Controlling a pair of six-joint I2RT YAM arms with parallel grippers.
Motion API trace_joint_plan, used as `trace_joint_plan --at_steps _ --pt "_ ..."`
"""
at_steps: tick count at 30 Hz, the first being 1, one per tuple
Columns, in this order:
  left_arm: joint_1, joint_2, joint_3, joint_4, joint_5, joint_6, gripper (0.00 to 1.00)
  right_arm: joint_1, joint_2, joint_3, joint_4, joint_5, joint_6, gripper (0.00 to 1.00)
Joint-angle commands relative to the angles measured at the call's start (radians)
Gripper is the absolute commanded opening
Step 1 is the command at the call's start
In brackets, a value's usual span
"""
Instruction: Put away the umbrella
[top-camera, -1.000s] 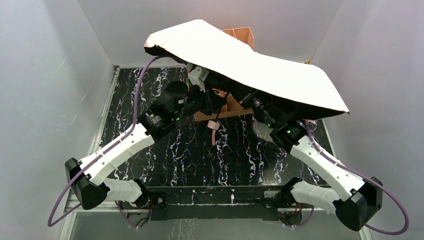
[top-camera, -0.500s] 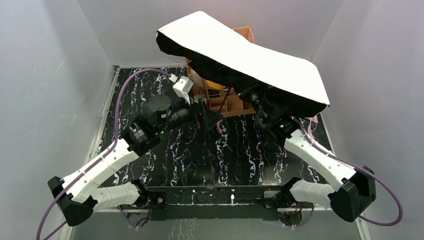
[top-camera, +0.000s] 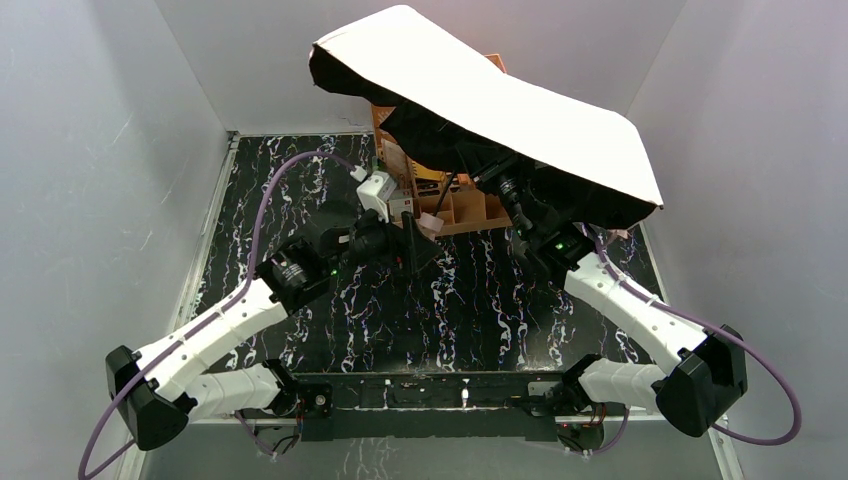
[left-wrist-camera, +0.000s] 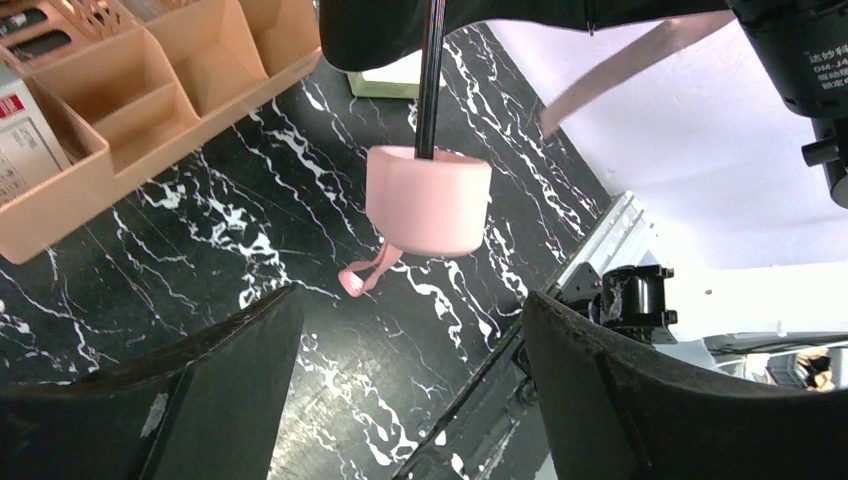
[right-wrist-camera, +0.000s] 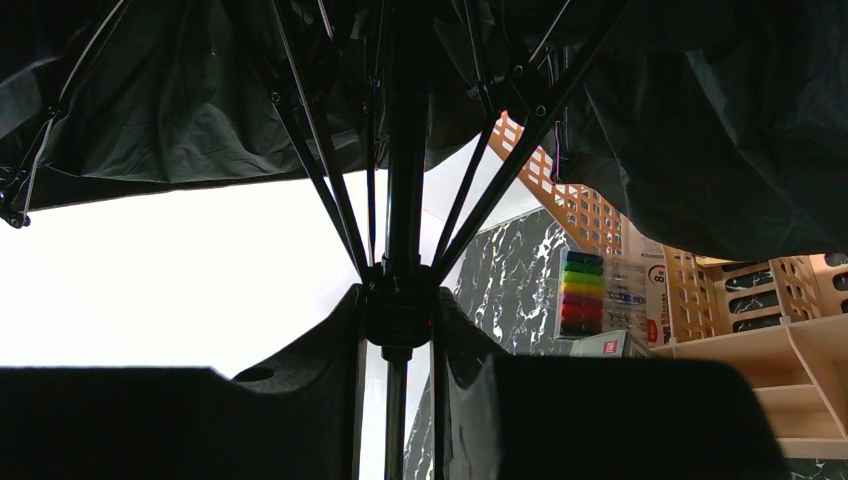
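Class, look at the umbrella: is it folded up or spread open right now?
Spread open: the umbrella canopy is stretched wide, and its ribs fan out from the shaft.

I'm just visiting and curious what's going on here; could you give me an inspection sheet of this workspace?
Surface: black marbled tabletop, white veins.
Job's things: umbrella open, held up over the table's far side; its pink handle not gripped.
Clutter: orange desk organiser, partly under the umbrella.
End effectors: left end effector open, empty, near the handle; right end effector closed on the umbrella.
Cables: purple cable looping from each arm.
Surroundings: plain grey walls.
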Motion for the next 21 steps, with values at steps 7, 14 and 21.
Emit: trace_joint_plan --at_steps 7,14,21 --pt "-0.001 0.084 0.073 0.149 0.024 0.069 0.57 -0.007 -0.013 0.059 0.136 -0.002 0.001 0.00" --pt "-0.001 0.103 0.079 0.154 0.033 0.072 0.31 -0.009 -0.019 0.056 0.133 -0.001 -0.003 0.00" --pt "-0.001 0.113 0.099 0.147 -0.002 0.080 0.05 -0.010 -0.025 0.078 0.067 -0.048 0.005 0.00"
